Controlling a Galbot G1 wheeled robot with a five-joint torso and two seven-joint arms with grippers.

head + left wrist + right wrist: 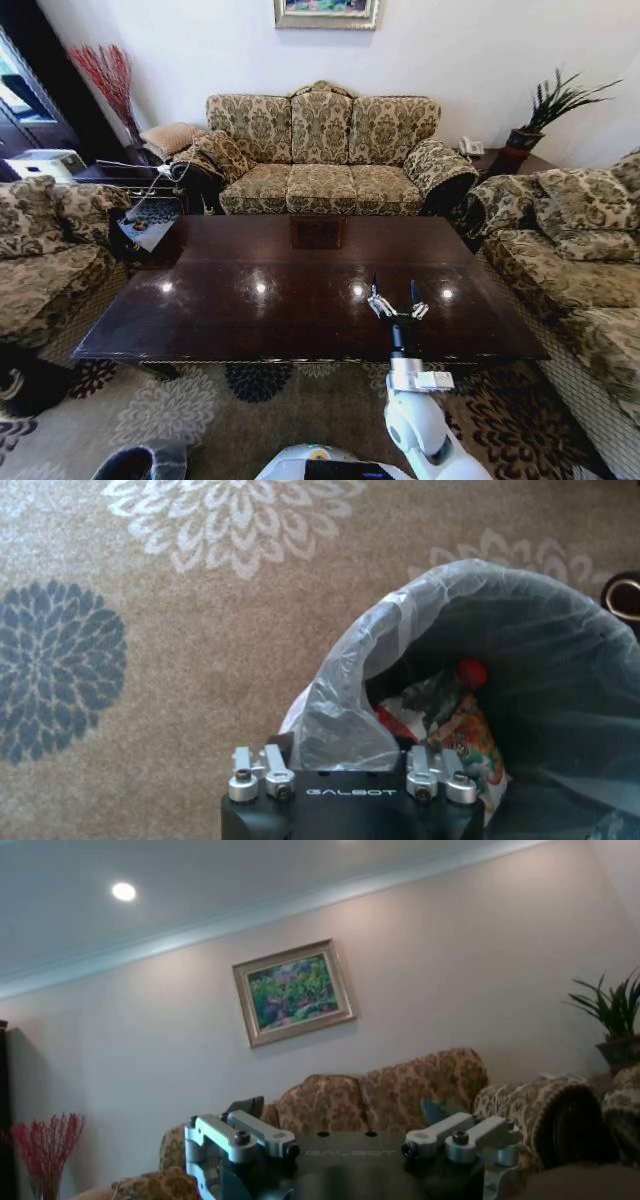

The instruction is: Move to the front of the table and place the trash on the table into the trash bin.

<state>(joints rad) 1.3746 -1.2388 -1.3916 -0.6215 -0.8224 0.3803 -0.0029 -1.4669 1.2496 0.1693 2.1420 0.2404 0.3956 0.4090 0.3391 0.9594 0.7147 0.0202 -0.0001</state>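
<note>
The dark brown table (250,300) stretches in front of me, its glossy top showing ceiling-light reflections. My right gripper (396,302) is raised over the table's near right part, open and holding nothing; its wrist view looks past the gripper (350,1136) at the far wall. The trash bin (560,630), black with a translucent bag, stands on the carpet by my left side (140,462). My left gripper (345,776) hangs open just above its rim. Trash lies inside the bin: a colourful wrapper (472,742) and a red bottle cap (470,673).
Patterned sofas (320,150) ring the table at the back, the left (50,250) and the right (570,250). A floral carpet (150,630) covers the floor. A side table (150,225) with clutter stands at the table's far left corner, a potted plant (540,110) at back right.
</note>
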